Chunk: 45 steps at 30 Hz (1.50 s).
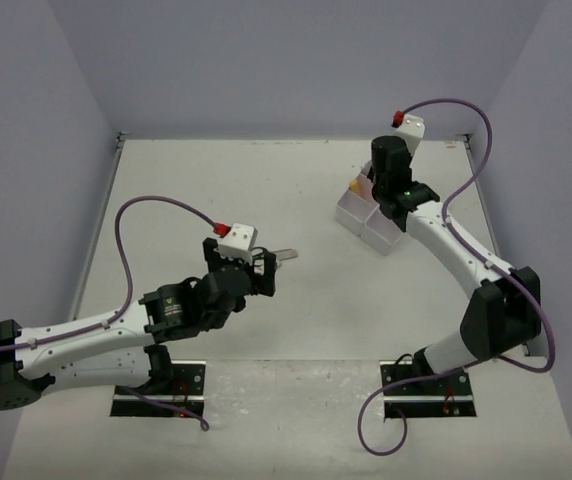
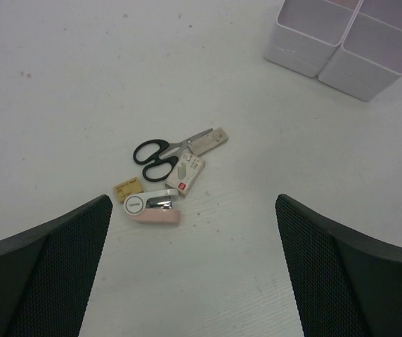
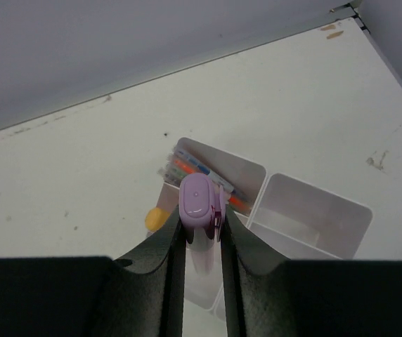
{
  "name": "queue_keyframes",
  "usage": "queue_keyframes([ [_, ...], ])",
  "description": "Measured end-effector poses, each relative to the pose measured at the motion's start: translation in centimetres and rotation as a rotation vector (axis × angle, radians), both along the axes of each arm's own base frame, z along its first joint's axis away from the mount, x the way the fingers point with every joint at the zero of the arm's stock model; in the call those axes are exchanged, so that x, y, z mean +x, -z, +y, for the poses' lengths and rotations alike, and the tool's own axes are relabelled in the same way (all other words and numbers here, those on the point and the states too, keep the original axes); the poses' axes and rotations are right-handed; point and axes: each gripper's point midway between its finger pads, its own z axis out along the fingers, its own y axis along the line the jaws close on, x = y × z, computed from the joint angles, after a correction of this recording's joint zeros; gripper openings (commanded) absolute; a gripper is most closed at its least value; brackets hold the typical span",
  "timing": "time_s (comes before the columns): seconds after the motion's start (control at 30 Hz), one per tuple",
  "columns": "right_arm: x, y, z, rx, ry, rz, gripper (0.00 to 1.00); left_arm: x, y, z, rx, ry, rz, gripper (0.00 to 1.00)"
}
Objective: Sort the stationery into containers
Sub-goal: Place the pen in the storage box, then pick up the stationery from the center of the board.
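Observation:
In the left wrist view, black-handled scissors (image 2: 159, 152) lie on the table in a small cluster with a pink and white stapler (image 2: 152, 208), a white staple box (image 2: 190, 173) and a small yellow eraser (image 2: 128, 187). My left gripper (image 2: 194, 274) hovers open just short of that cluster, nothing between its fingers. My right gripper (image 3: 201, 228) is shut on a purple marker (image 3: 199, 199), held upright over the white divided containers (image 3: 312, 200). One compartment holds several coloured pens (image 3: 199, 170). A yellow-orange marker cap (image 3: 154, 219) shows beside the left finger.
The containers (image 1: 369, 222) stand at the right of the table, a little short of the back wall. The stationery cluster (image 1: 286, 255) lies mid-table just off my left gripper. Purple cables loop above both arms. Walls close in the table's left, back and right sides.

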Motion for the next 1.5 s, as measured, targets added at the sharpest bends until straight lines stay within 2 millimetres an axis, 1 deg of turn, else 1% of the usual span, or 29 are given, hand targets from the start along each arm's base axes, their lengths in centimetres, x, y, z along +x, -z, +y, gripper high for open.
queue_keyframes([
  [0.1, 1.2, 2.2, -0.4, -0.06, 0.021, 0.04, 0.0, -0.4, -0.2, 0.9, -0.034, -0.005, -0.002, 1.0],
  [0.17, 1.7, 3.4, -0.3, -0.085, 0.019, 0.061, 0.0, -0.7, 0.1, 1.5, -0.044, -0.01, 0.003, 1.0],
  [0.3, 2.5, 4.6, 0.0, -0.103, 0.012, 0.07, 0.0, -0.8, 1.2, 1.7, -0.02, -0.017, 0.026, 1.0],
  [0.4, 2.9, 5.1, 0.1, -0.103, 0.011, 0.07, 0.05, -0.8, 1.9, 1.7, 0.004, -0.018, 0.037, 1.0],
  [0.47, 3.0, 5.6, 0.2, -0.106, 0.009, 0.077, 0.15, -0.8, 2.3, 1.6, 0.019, -0.02, 0.042, 1.0],
  [0.5, 3.1, 5.9, 0.3, -0.108, 0.009, 0.081, 0.35, -0.7, 2.6, 1.6, 0.027, -0.021, 0.045, 1.0],
  [0.53, 3.2, 6.3, 0.3, -0.111, 0.008, 0.088, 0.45, -0.7, 2.8, 1.6, 0.037, -0.023, 0.047, 1.0],
  [0.6, 3.4, 6.9, 0.4, -0.115, 0.006, 0.1, 0.59, -0.6, 3.4, 1.6, 0.057, -0.025, 0.054, 1.0],
  [0.67, 3.5, 7.4, 0.5, -0.117, 0.002, 0.11, 0.68, -0.6, 4.0, 1.5, 0.076, -0.026, 0.061, 1.0],
  [0.73, 3.4, 7.5, 0.7, -0.115, -0.003, 0.112, 0.7, -0.4, 4.7, 1.7, 0.093, -0.037, 0.072, 1.0],
  [0.83, 2.8, 7.3, 1.0, -0.108, -0.012, 0.107, 0.75, 1.0, 6.5, 2.5, 0.104, -0.085, 0.128, 1.0],
  [0.93, 1.4, 6.1, 1.7, -0.089, -0.043, 0.097, 0.83, 2.6, 8.6, 3.6, 0.119, -0.139, 0.195, 1.0],
  [0.97, 0.9, 5.3, 2.0, -0.079, -0.056, 0.089, 0.86, 3.0, 9.3, 3.9, 0.132, -0.154, 0.213, 1.0],
  [1.07, -0.5, 2.2, 2.7, -0.036, -0.103, 0.042, 0.98, 3.2, 11.4, 3.4, 0.186, -0.136, 0.271, 1.0],
  [1.17, -1.9, -0.5, 3.5, 0.004, -0.178, 0.011, 0.99, 3.3, 13.3, 2.4, 0.25, -0.098, 0.337, 1.0],
  [1.23, -2.5, -1.6, 3.9, 0.022, -0.219, 0.003, 0.99, 3.8, 14.4, 1.9, 0.281, -0.084, 0.377, 1.0],
  [1.3, -2.9, -1.8, 4.7, 0.037, -0.268, 0.011, 0.99, 4.0, 15.1, 1.6, 0.302, -0.078, 0.403, 1.0],
  [1.37, -3.2, -1.4, 5.4, 0.047, -0.311, 0.032, 0.99, 4.0, 15.5, 1.5, 0.314, -0.073, 0.42, 1.0],
  [1.5, -3.9, -0.5, 6.4, 0.06, -0.376, 0.074, 0.99, 3.6, 15.8, 1.8, 0.329, -0.073, 0.436, 1.0],
])
